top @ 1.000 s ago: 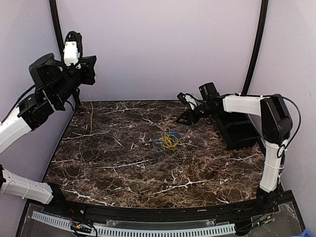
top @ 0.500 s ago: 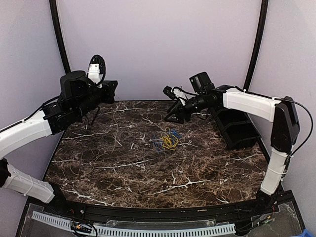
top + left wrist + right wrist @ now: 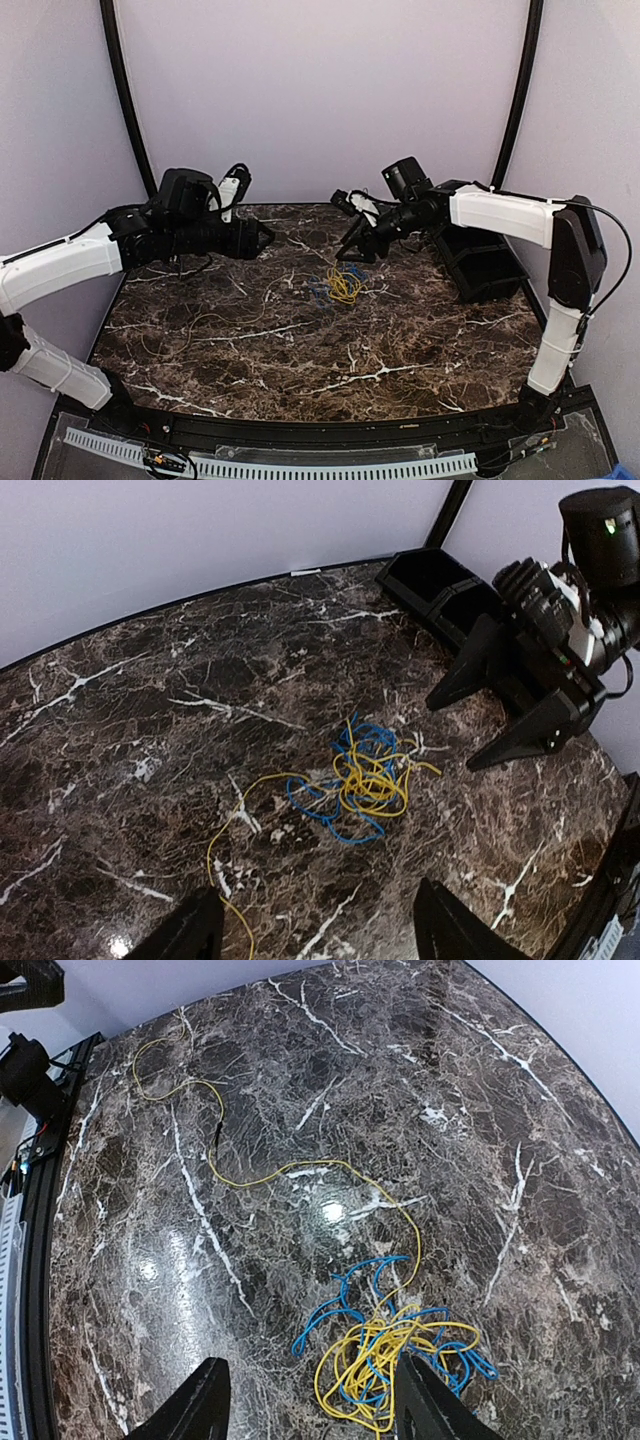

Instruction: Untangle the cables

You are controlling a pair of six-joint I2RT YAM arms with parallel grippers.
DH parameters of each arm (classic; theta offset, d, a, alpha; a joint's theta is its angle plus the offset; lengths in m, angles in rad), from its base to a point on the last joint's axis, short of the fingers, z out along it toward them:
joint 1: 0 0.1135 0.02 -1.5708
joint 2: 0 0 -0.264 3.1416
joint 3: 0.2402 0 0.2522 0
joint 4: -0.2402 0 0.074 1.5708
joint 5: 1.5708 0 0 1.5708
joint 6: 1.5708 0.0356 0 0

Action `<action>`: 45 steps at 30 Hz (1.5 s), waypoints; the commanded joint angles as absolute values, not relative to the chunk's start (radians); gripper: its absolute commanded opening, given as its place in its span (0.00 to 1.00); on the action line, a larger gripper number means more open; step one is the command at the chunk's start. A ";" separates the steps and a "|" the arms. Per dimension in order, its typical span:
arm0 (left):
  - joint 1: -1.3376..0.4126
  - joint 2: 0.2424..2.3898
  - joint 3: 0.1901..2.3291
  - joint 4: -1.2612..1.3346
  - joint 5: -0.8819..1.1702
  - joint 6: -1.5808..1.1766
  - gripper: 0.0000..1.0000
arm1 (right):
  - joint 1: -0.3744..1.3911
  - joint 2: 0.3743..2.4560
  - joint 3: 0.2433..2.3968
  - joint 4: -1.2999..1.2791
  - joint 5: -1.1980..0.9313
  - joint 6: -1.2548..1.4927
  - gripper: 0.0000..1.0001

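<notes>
A tangle of yellow and blue cables (image 3: 342, 286) lies at the middle of the marble table (image 3: 400, 350). One long yellow cable (image 3: 260, 1175) runs out of the tangle and trails left across the table, looping near the left side. My left gripper (image 3: 262, 238) hovers left of the tangle, open, with nothing between its fingers; in its wrist view the cables (image 3: 370, 780) lie ahead of the left gripper (image 3: 320, 930). My right gripper (image 3: 353, 243) hangs open just behind the tangle; in its wrist view the cables (image 3: 400, 1360) sit partly between the right gripper's (image 3: 310, 1405) fingers, below them.
A black bin (image 3: 482, 262) stands at the table's right edge, under the right arm. Black frame poles rise at both back corners. The lilac wall closes off the back. A white cable rail (image 3: 270, 465) runs along the near edge.
My left arm has swung down and to the right from the left wall, and its jaws have opened. The yellow cable that hung from it now lies on the table. The right gripper shifted slightly left.
</notes>
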State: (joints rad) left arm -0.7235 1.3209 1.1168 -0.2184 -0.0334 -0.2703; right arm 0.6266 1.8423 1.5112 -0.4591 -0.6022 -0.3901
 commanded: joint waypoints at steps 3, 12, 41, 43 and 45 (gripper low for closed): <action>-0.719 1.260 0.981 -0.402 0.078 -0.254 0.57 | 0.645 1.830 1.502 -0.450 -0.619 -0.398 0.57; -0.719 1.515 1.026 -0.535 0.056 -0.179 0.53 | 0.663 1.841 1.510 -0.469 -0.620 -0.400 0.56; -0.725 1.763 1.056 -0.485 -0.108 0.098 0.25 | 0.663 1.856 1.473 -0.469 -0.603 -0.401 0.56; -0.724 1.770 1.056 -0.493 -0.093 0.101 0.23 | 0.663 1.852 1.471 -0.469 -0.601 -0.401 0.56; -0.725 1.773 1.057 -0.505 -0.088 0.099 0.21 | 0.663 1.849 1.470 -0.469 -0.599 -0.402 0.56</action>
